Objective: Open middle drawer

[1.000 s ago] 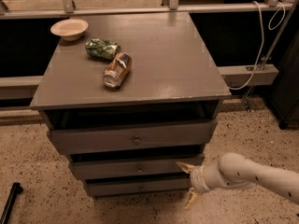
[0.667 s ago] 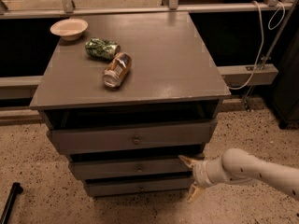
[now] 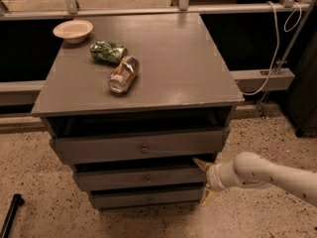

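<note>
A: From the left: bowl [image 3: 73, 30], green bag [image 3: 108, 51] and tipped can [image 3: 124, 74], all up on the cabinet top [image 3: 198, 73]. Relevant?
B: No. Lower down, second of three fronts: middle drawer [image 3: 119, 179], small knob [image 3: 147, 180] at centre.
A: Handling?
B: Probably stiff wood, moderately heavy, sliding straight out. Best taken at the knob, or hooked by the top edge.
A: Rightmost?
B: Gripper [image 3: 204, 180] at the drawer's right end, fingers spread wide, one above, one below, apparently clamping nothing.
</note>
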`<action>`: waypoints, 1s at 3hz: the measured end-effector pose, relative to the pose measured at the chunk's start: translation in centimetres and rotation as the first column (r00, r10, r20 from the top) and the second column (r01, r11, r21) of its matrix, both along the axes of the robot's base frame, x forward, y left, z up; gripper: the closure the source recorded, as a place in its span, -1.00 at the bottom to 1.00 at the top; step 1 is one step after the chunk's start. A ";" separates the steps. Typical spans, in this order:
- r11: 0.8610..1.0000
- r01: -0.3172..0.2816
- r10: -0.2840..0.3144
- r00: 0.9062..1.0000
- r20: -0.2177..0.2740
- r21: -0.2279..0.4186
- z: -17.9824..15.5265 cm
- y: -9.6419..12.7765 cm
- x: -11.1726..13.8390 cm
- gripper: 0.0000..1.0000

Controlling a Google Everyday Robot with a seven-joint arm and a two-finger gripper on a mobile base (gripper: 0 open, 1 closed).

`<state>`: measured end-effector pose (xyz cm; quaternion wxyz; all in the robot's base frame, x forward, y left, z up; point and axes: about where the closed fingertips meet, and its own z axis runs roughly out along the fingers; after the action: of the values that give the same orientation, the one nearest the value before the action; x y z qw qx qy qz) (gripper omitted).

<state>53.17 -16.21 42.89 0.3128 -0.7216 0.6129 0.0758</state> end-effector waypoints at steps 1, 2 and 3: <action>0.997 -0.016 0.017 1.000 0.014 -0.078 -1.4 1.2 2.0 -1.00; 0.993 -0.021 0.024 1.000 0.019 -0.113 -1.9 2.0 3.0 -1.00; 0.993 -0.036 0.039 0.999 0.025 -0.111 -1.7 3.2 3.6 -0.63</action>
<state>56.74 -12.96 41.17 0.2789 -0.7502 0.5983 0.0379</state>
